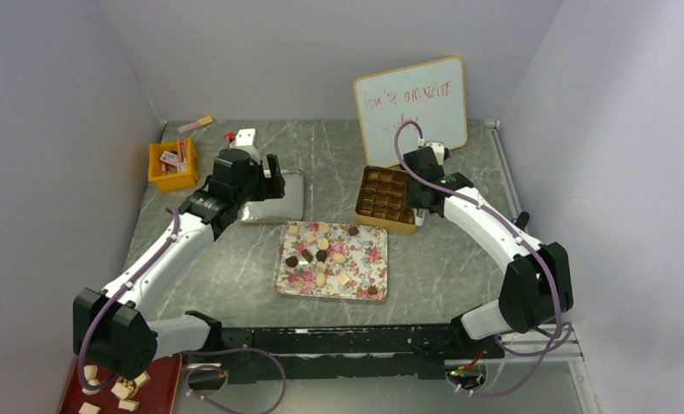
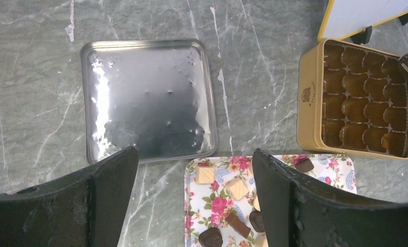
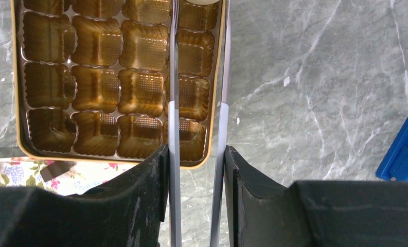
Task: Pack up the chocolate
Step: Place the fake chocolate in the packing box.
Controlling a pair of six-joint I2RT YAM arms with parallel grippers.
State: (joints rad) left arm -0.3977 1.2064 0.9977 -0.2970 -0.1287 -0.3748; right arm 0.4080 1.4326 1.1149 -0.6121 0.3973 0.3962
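Your right gripper [image 3: 196, 154] is pinching tongs [image 3: 174, 103] over the gold box [image 3: 96, 85]. Your left gripper [image 2: 194, 154] is hanging spread above the lid [image 2: 147, 98] and chocolates [image 2: 237, 188].

I see bare table [image 2: 253, 77] lane between silver lid [image 2: 147, 100] and gold tin [image 2: 308, 95], passable. Whiteboard [image 1: 411, 108] just behind tin blocks far side. Floral tray [image 1: 368, 259] just beside tin's near edge. Tongs [image 3: 174, 77] overhang tin's right column. Right of tin, table open.
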